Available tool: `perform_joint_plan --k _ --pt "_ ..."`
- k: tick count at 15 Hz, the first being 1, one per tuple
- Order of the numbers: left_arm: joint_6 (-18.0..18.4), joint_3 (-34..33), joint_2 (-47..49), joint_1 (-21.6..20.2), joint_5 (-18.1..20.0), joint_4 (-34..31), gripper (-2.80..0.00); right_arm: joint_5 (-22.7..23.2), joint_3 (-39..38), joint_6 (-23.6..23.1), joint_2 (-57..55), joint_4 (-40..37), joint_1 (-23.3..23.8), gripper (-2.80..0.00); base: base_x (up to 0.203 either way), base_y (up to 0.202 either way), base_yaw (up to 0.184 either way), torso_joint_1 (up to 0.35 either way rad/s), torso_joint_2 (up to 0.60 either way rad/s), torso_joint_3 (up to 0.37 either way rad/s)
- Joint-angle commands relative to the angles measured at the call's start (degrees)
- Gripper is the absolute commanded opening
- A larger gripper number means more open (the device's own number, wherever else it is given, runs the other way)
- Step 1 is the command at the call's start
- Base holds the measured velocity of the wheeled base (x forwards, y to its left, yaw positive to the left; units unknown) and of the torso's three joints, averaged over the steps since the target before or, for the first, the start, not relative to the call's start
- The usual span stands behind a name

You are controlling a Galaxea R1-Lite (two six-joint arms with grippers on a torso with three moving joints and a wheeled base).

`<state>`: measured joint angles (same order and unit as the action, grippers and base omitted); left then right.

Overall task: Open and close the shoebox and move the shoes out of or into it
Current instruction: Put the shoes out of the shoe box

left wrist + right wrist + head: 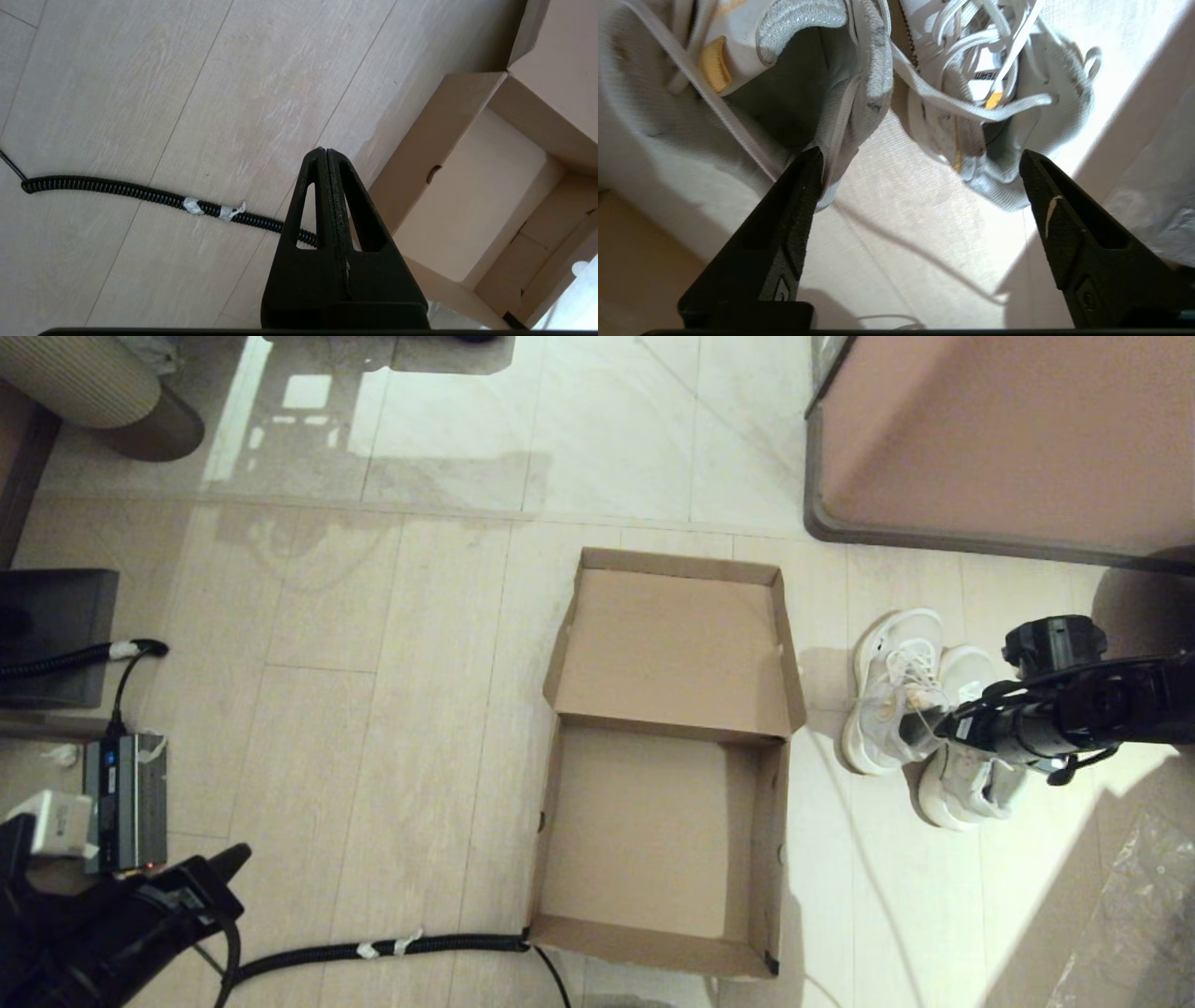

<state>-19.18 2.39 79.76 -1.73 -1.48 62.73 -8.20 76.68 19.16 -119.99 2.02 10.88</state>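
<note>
Pale wood-look floor planks (373,728) carry the shoebox (653,840), which lies open near the middle with its hinged lid (674,649) folded back flat on the far side; nothing is inside it. Just to the box's right the two white sneakers (920,714) stand side by side on the floor, laces loose. The right gripper (920,161) hangs directly over their heel ends with its fingers (798,186) spread wide, one tip touching the collar of one shoe, the other tip beside the second shoe. The left gripper (326,154) hangs high at the near left, jaws pressed together and empty, above a coiled black cable (373,949) that runs to the box's near corner. A pinkish furniture block (1008,439) stands at the far right
</note>
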Motion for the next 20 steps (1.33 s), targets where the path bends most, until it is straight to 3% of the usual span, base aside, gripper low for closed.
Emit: perform_joint_plan --k 1,4,10,13,20 --pt "-0.71 0.07 -0.68 -0.03 -0.11 0.37 -2.8 -2.76 0.77 -1.88 -2.89 0.55 0.01 0.0 0.0 0.0 0.0 0.0 0.0 0.0" --pt "-1.74 1.06 -1.66 -0.03 -0.19 0.37 -2.8 -4.84 4.43 -3.08 -7.57 5.2 -1.82 0.0 0.0 0.0 0.0 0.0 0.0 0.0" --pt "-1.71 3.97 -0.4 -0.03 -0.11 0.37 -2.8 -9.26 14.46 -6.12 -12.82 3.31 -3.23 0.0 0.0 0.0 0.0 0.0 0.0 0.0" --pt "-1.74 5.61 0.65 -0.03 -0.03 0.37 -2.8 -10.36 12.23 -8.13 -11.81 3.16 -3.23 0.0 0.0 0.0 0.0 0.0 0.0 0.0" --pt "-1.74 5.87 0.11 -0.03 -0.19 0.37 -2.8 -10.52 -3.13 -9.57 -4.8 3.46 -3.32 0.0 0.0 0.0 0.0 0.0 0.0 0.0"
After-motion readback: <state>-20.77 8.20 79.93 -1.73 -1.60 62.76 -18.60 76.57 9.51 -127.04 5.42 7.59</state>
